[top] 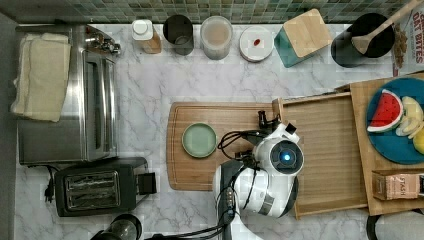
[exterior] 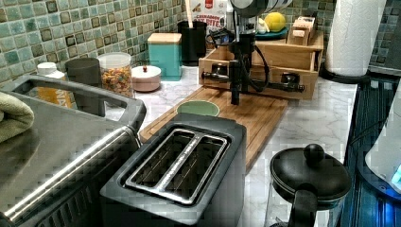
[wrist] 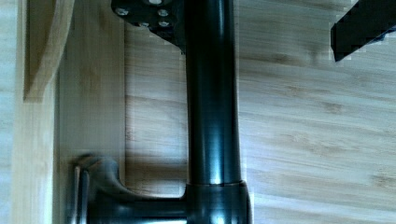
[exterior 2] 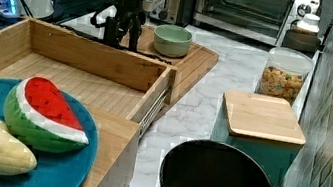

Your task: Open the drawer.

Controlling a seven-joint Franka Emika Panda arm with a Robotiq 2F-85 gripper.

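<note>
The light-wood drawer stands pulled well out of its wooden cabinet, its plain floor bare. Its long black bar handle runs along the front panel. My gripper hangs straight down at the handle, over the cutting board's edge. In the wrist view the handle passes between the fingers: one black finger touches the bar, while the other stands well off it. The gripper is open. The arm's white wrist covers the handle in the top view.
A darker cutting board with a green dish lies just in front of the drawer. On the cabinet top sits a blue plate with toy fruit. A black toaster, a toaster oven and jars line the counter.
</note>
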